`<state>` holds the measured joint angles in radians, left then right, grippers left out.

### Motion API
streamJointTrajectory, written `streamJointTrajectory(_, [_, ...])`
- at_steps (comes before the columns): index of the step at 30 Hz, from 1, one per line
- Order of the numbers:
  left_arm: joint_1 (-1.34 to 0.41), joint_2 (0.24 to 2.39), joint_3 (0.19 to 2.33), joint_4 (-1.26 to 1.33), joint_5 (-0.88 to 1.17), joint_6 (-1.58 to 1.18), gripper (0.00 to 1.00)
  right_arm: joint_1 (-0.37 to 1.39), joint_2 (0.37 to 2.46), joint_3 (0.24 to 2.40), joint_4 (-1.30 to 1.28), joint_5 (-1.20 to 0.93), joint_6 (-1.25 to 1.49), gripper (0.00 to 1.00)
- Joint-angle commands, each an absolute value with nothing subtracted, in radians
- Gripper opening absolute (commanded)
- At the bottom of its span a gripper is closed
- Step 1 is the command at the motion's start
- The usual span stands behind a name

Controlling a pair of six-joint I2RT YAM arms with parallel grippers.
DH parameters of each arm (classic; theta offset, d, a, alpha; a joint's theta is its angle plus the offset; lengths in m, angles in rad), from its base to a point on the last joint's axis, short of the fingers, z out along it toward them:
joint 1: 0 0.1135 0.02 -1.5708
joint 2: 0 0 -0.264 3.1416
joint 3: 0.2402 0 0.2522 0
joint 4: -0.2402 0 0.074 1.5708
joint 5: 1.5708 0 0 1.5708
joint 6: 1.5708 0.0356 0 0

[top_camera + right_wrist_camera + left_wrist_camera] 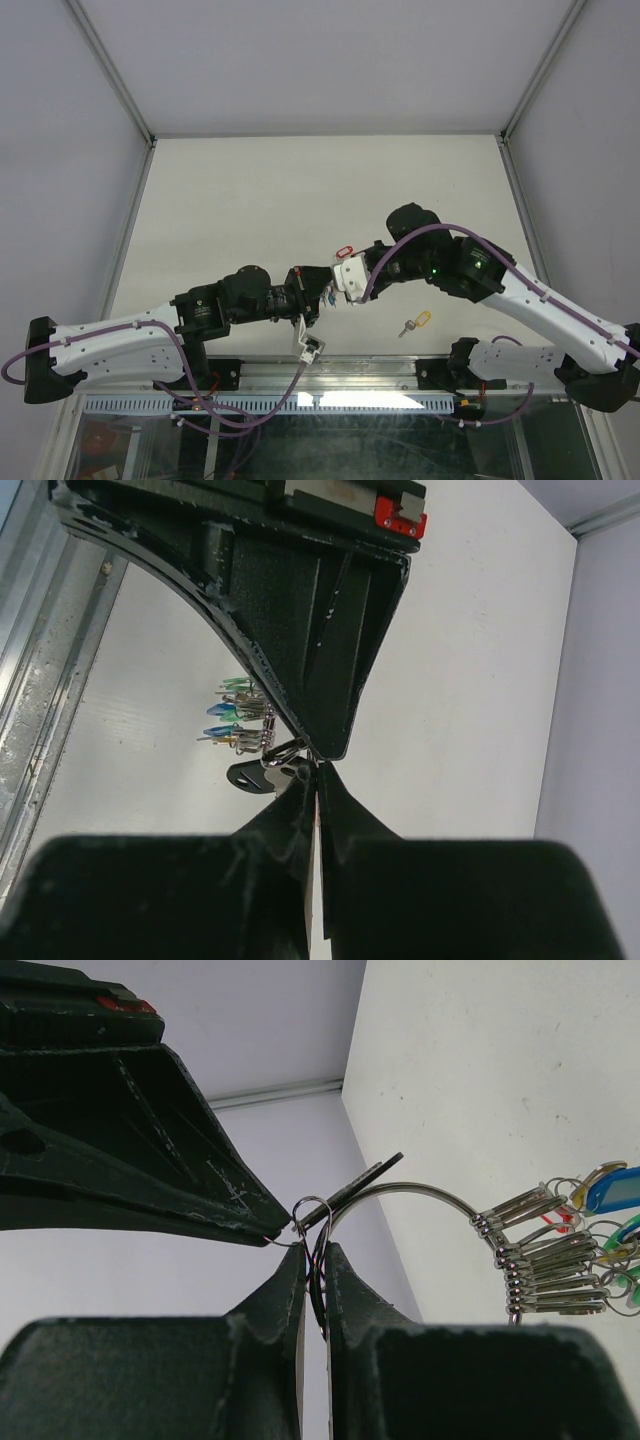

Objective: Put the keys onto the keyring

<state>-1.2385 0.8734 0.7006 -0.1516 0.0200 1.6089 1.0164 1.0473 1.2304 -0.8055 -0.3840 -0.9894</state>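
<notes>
keyring pinched in left tool, keys strung beside

Shiny silver on the thin metal wire keyring and on the small metal keys strung along it, plastic heads blue, green, yellow and red. Scuffed matte black on the left pincer and right pincer alike. Yellow head on a lone silver key at near right; small red plastic loop farther off; plain white bench; purple cables.

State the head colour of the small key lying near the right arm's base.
Yellow plastic head; top external view.
</notes>
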Motion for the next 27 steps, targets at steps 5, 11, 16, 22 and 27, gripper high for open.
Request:
streamJointTrajectory(5, [-1.255, 0.867, 0.752, -0.112, 0.017, 1.626, 0.0, 1.031, 1.053, 1.266, -0.788, -0.446, -0.998, 0.0])
streamJointTrajectory(11, [-1.258, 0.865, 0.756, -0.119, 0.014, 1.628, 0.0, 1.037, 1.08, 1.284, -0.838, -0.45, -1.008, 0.0])
streamJointTrajectory(16, [-1.258, 0.864, 0.757, -0.126, 0.012, 1.629, 0.0, 1.04, 1.098, 1.3, -0.869, -0.47, -1.01, 0.0])
streamJointTrajectory(22, [-1.258, 0.864, 0.756, -0.128, 0.006, 1.627, 0.0, 1.06, 1.12, 1.324, -0.921, -0.485, -1.002, 0.0])
streamJointTrajectory(27, [-1.258, 0.862, 0.758, -0.129, 0.002, 1.626, 0.0, 1.08, 1.134, 1.337, -0.958, -0.48, -0.992, 0.0])
